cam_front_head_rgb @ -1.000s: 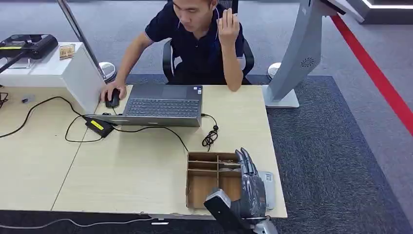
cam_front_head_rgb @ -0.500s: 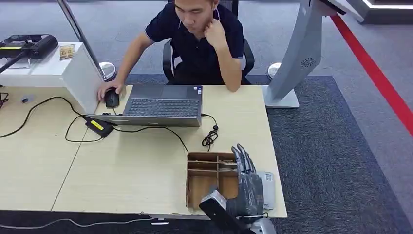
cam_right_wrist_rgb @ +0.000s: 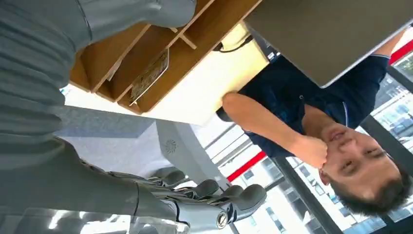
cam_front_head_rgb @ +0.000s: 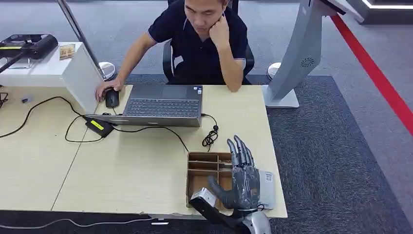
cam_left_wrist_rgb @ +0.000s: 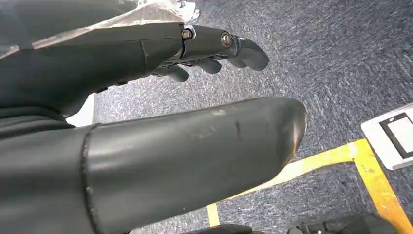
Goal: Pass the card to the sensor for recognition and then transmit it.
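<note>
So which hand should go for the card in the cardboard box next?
Right. The right hand hovers open over the cardboard box on the table, while the left hand hangs over the carpet, away from the table.

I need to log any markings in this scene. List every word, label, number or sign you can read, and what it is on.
No text can be read in these views.
Yellow label on the black power adapter: print too small.
Sticker on the laptop: blurred.
White card reader by the right hand: markings too small.
Round emblem on the grey kiosk stand: a pattern, no letters.
</note>
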